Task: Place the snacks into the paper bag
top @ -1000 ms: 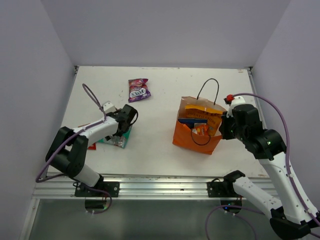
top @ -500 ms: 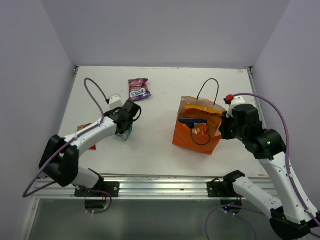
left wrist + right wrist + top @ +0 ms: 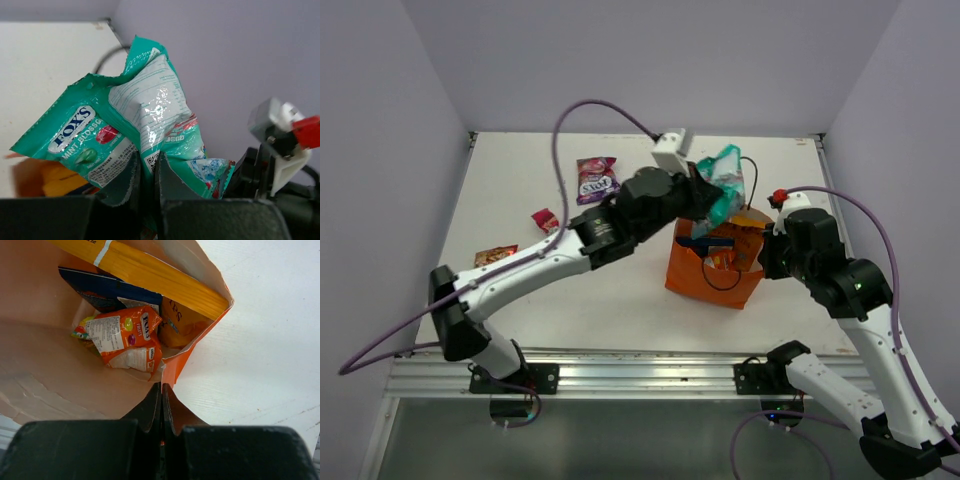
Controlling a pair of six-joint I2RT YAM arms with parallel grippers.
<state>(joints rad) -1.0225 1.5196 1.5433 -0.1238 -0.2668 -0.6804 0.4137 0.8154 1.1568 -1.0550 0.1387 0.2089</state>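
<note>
Above the open mouth of the paper bag [image 3: 685,275] I see the left gripper [image 3: 703,200] holding a teal-green packet [image 3: 725,180] clear of the rim, its jaws nipped tight on the packet's lower edge. On the left wrist camera the foil shows a printed front and a back panel side by side, so I cannot tell whether that is one folded packet or two.

My right gripper [image 3: 767,255] sits at the bag's right-hand side, jaws pressed together on the rim and pinching the paper.

Looking down into the bag through the right wrist camera, I count four packets: one long yellow-orange packet [image 3: 150,275] against the far wall, one dark blue packet [image 3: 97,290] below it, and two orange packets [image 3: 125,332] lying nearest the pinched edge.

Three more lie loose on the table [image 3: 620,290], all well left of the bag: one purple-pink packet [image 3: 597,180] farthest back, one small red packet [image 3: 544,220], and one orange-red packet [image 3: 495,256] nearest the left edge.

I count two black cord handles [image 3: 720,275] on the bag.
</note>
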